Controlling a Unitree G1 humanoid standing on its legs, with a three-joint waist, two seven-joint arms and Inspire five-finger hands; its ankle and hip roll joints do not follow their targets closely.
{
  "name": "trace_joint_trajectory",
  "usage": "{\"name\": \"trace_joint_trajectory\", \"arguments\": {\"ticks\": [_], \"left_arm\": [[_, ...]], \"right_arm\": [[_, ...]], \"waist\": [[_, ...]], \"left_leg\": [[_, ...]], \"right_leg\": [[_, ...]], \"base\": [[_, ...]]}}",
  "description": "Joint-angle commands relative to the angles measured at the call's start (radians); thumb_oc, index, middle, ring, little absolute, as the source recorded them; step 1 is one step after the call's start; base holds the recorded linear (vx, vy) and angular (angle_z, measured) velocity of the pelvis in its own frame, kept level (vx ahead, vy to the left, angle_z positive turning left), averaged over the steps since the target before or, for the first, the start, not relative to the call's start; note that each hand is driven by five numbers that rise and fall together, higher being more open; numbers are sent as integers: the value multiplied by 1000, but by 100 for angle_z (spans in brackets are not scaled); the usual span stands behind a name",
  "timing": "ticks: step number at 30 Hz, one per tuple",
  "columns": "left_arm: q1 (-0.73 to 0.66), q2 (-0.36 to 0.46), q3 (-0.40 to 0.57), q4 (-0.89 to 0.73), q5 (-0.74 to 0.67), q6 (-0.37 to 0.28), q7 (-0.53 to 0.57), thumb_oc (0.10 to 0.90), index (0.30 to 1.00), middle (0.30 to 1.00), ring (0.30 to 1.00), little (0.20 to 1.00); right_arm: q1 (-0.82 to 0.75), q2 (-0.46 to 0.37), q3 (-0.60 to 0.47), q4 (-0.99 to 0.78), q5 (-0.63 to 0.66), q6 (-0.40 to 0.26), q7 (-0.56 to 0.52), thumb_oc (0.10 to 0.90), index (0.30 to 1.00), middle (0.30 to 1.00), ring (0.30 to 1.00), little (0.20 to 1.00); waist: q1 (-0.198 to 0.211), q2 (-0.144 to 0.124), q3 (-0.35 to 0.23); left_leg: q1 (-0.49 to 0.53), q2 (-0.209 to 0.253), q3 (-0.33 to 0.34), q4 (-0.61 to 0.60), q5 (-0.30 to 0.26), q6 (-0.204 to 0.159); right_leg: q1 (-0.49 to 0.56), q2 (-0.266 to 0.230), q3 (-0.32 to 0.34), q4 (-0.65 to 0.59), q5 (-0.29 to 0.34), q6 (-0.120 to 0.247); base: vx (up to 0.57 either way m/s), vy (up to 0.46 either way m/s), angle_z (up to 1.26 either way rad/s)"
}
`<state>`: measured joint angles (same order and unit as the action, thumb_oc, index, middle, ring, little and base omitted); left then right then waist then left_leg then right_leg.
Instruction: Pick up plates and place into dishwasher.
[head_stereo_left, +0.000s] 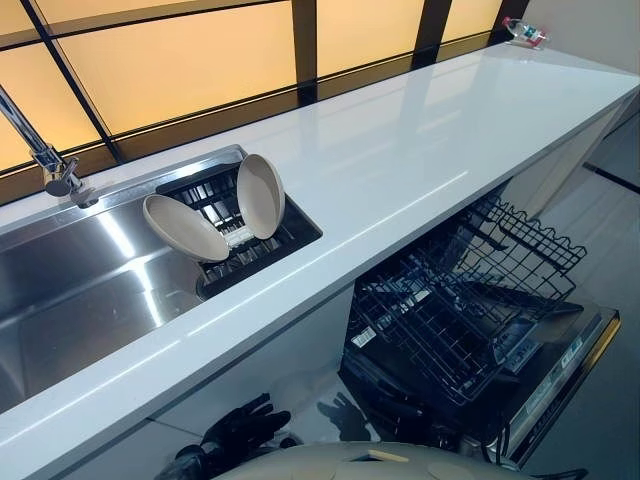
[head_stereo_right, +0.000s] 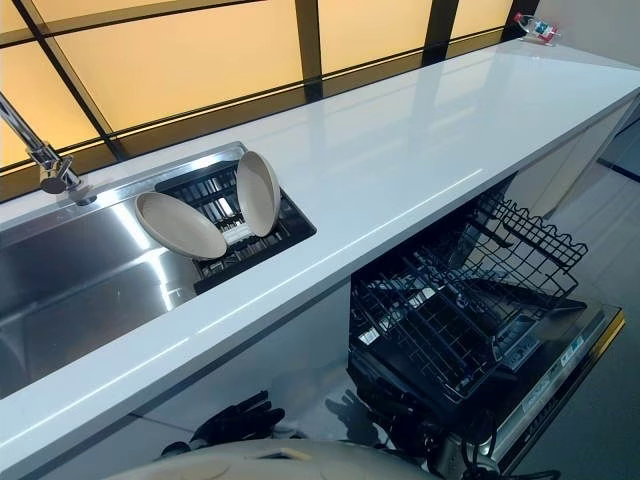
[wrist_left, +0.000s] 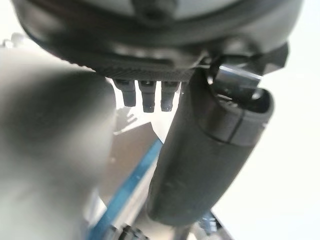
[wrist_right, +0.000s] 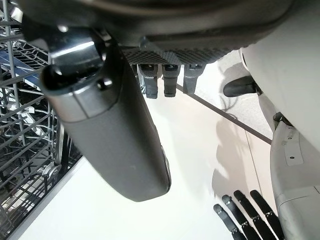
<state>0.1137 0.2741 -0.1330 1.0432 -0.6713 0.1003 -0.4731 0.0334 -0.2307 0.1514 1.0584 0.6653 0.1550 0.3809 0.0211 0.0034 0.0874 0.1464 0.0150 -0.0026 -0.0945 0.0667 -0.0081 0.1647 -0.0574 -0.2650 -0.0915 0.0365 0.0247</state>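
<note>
White countertop (head_stereo_left: 420, 150) under amber-lit windows (head_stereo_left: 180, 60); steel sink (head_stereo_left: 70, 290) with faucet (head_stereo_left: 45, 155).

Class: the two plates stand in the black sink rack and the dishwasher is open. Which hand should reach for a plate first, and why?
Probably the left hand: it hangs open below the counter on the sink side, nearer the plates. The right hand hangs beside the dishwasher rack.
</note>
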Motion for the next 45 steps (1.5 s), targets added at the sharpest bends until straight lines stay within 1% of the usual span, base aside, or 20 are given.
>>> {"name": "trace_joint_trajectory", "arguments": {"ticks": [1, 3, 8, 10, 14, 18, 20, 22, 23, 24, 28, 29, 31, 32, 34, 36, 39, 40, 43, 45], "left_arm": [[-70, -69, 10, -145, -175, 121, -301, 800, 900, 900, 900, 900], [-71, -70, 5, -186, -168, 143, -378, 800, 900, 900, 900, 900], [-82, -86, -29, -329, -87, 161, -693, 800, 900, 900, 900, 900], [-86, -94, -49, -387, -95, 169, -768, 800, 900, 900, 900, 900], [-110, -130, -91, -544, -165, 242, -881, 800, 900, 900, 900, 900], [-129, -151, -158, -678, -255, 307, -906, 800, 900, 900, 900, 900], [-158, -154, -234, -817, -375, 353, -866, 800, 900, 900, 900, 900], [-182, -152, -270, -889, -451, 372, -845, 800, 900, 900, 900, 900], [-206, -152, -297, -969, -538, 384, -805, 800, 900, 900, 900, 900], [-215, -152, -303, -990, -565, 389, -794, 800, 900, 900, 900, 900], [-285, -142, -340, -1193, -805, 393, -708, 800, 900, 900, 900, 900], [-291, -141, -342, -1208, -830, 387, -714, 800, 900, 900, 900, 900], [-332, -132, -341, -1319, -975, 337, -659, 800, 900, 900, 900, 900], [-339, -130, -342, -1335, -996, 317, -656, 800, 900, 900, 900, 900], [-382, -120, -325, -1422, -1082, 212, -628, 800, 900, 900, 900, 900], [-413, -107, -306, -1478, -1085, 134, -655, 800, 900, 900, 900, 900], [-439, -87, -295, -1529, -1012, 46, -724, 800, 900, 900, 900, 900], [-451, -80, -291, -1566, -930, -25, -703, 800, 900, 900, 900, 900], [-471, -46, -262, -1616, -600, -257, -521, 800, 900, 900, 900, 900], [-471, 30, -162, -1596, -418, -421, -374, 800, 900, 900, 900, 900]], "right_arm": [[-49, 5, -3, 11, -2, 20, 45, 800, 900, 900, 900, 900], [-52, 4, -7, 7, -5, 27, 44, 800, 900, 900, 900, 900], [-62, 2, -9, 4, -28, 43, 53, 800, 900, 900, 900, 900], [-68, 6, -4, 8, -39, 45, 53, 800, 900, 900, 900, 900], [-79, 20, 9, 18, -68, 42, 49, 800, 900, 900, 900, 900], [-92, 31, 23, 20, -78, 44, 44, 800, 900, 900, 900, 900], [-106, 38, 42, 22, -80, 50, 40, 800, 900, 900, 900, 900], [-114, 41, 53, 25, -80, 53, 38, 800, 900, 900, 900, 900], [-121, 45, 64, 29, -78, 52, 31, 800, 900, 900, 900, 900], [-123, 47, 67, 31, -77, 52, 29, 800, 900, 900, 900, 900], [-136, 54, 93, 43, -72, 44, 22, 800, 900, 900, 900, 900], [-136, 54, 95, 42, -72, 43, 22, 800, 900, 900, 900, 900], [-137, 60, 110, 46, -62, 36, 10, 800, 900, 900, 900, 900], [-137, 62, 112, 46, -60, 36, 7, 800, 900, 900, 900, 900], [-137, 68, 118, 50, -57, 31, -2, 800, 900, 900, 900, 900], [-134, 66, 119, 58, -45, 20, -4, 800, 900, 900, 900, 900], [-131, 63, 116, 60, -29, 11, -5, 800, 900, 900, 900, 900], [-130, 62, 113, 61, -21, 5, -9, 800, 900, 900, 900, 900], [-122, 54, 105, 60, -17, -1, -20, 800, 900, 900, 900, 900], [-104, 42, 89, 57, -12, -11, -24, 800, 900, 900, 900, 900]], "waist": [[-3, 10, 33], [0, 10, 34], [3, 10, 36], [4, 10, 36], [5, 7, 35], [5, 2, 36], [4, -2, 40], [3, -5, 43], [3, -7, 43], [3, -8, 44], [5, -15, 48], [6, -16, 49], [8, -19, 48], [7, -20, 48], [8, -22, 46], [9, -21, 44], [8, -19, 43], [6, -16, 42], [3, -2, 40], [14, 8, 42]], "left_leg": [[27, -61, 81, 7, -113, 24], [25, -60, 81, 7, -114, 24], [19, -55, 78, 7, -118, 22], [19, -52, 77, 7, -118, 21], [18, -46, 78, 7, -121, 19], [18, -42, 75, 7, -123, 19], [20, -38, 73, 7, -126, 18], [23, -36, 71, 7, -128, 18], [24, -34, 70, 7, -129, 17], [24, -33, 71, 7, -129, 17], [24, -25, 68, 7, -130, 10], [24, -25, 67, 7, -130, 10], [24, -20, 66, 7, -131, 5], [24, -20, 65, 7, -131, 4], [23, -15, 62, 7, -128, -1], [21, -12, 59, 7, -124, -6], [17, -9, 57, 7, -118, -12], [14, -9, 56, 7, -115, -15], [5, -9, 54, 11, -105, -21], [2, -13, 50, 16, -98, -27]], "right_leg": [[12, 50, 9, 51, -88, 12], [9, 49, 9, 51, -86, 13], [5, 49, 10, 48, -81, 15], [4, 50, 11, 49, -80, 15], [5, 50, 11, 47, -82, 13], [4, 53, 12, 51, -86, 10], [6, 57, 13, 54, -91, 5], [9, 60, 14, 53, -93, 2], [11, 63, 15, 51, -94, -1], [12, 64, 15, 50, -94, -1], [17, 71, 11, 47, -98, -7], [17, 71, 11, 48, -99, -8], [20, 74, 8, 48, -104, -11], [21, 75, 7, 48, -105, -11], [25, 77, 4, 45, -107, -14], [28, 79, 1, 43, -111, -17], [29, 79, -4, 42, -114, -18], [30, 79, -5, 42, -118, -19], [31, 77, -7, 40, -123, -20], [39, 72, -10, 33, -124, -19]], "base": [[0, 0, 0], [0, 0, 0], [0, 0, 0], [0, 0, 0], [-3, -8, 0], [-15, -36, 1], [-20, -61, 2], [-4, -61, 4], [2, -56, 5], [5, -57, 5], [1, -59, 9], [-5, -55, 11], [-4, -54, 3], [-1, -53, 1], [1, -52, 2], [-5, -44, 4], [-7, -21, 2], [0, 0, 0], [-5, 7, 1], [-14, 37, 7]]}}
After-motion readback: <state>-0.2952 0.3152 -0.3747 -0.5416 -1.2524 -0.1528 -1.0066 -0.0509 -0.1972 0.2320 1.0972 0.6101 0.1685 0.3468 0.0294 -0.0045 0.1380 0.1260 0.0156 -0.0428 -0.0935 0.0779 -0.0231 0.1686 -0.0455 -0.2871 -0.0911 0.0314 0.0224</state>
